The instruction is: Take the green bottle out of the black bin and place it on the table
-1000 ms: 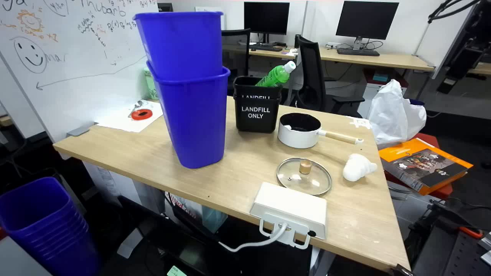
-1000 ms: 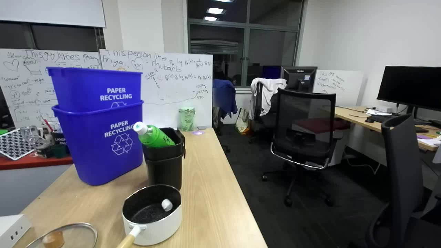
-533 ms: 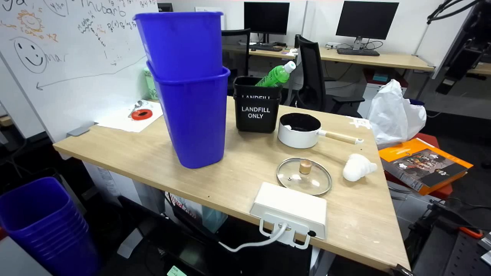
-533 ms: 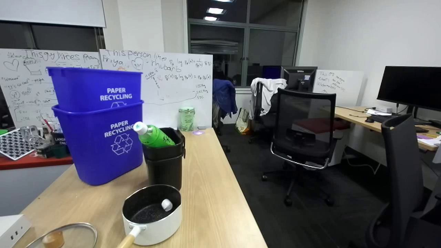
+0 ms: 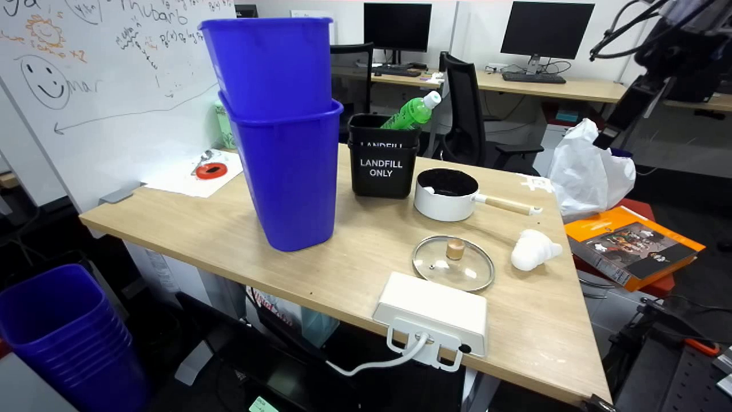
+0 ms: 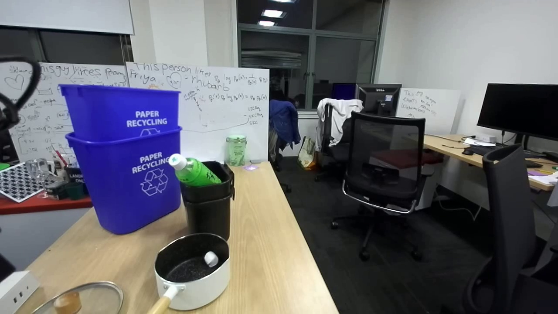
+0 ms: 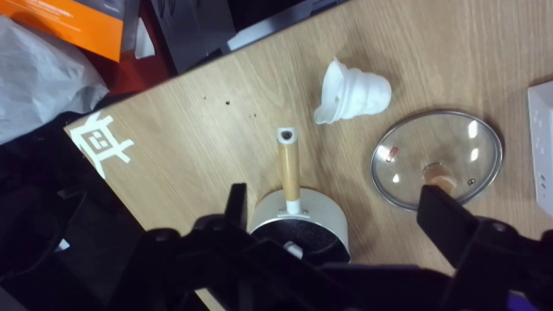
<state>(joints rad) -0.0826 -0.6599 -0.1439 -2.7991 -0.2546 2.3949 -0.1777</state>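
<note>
There hung the claw (image 7: 332, 196), jaws spread wide, gripping nothing; well away from it the green bottle (image 5: 409, 114) leaned, presumably propped by the black landfill bin (image 5: 381, 157)!

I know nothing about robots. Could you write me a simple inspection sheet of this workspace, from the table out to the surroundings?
Surface: light wood table; white paper lies on it.
Job's things: green bottle leans in black bin, capped end above the rim; not yet on the table.
Clutter: stacked blue bins, white pot, glass lid lying off it, ridged white object, white box.
End effector: open in the wrist view; nothing seen in its grip.
Cables: pale cable hangs from the white box past the table's edge; black cable loops by the arm.
Surroundings: whiteboard, office chair, monitors; white bag and orange book beside the table.
</note>
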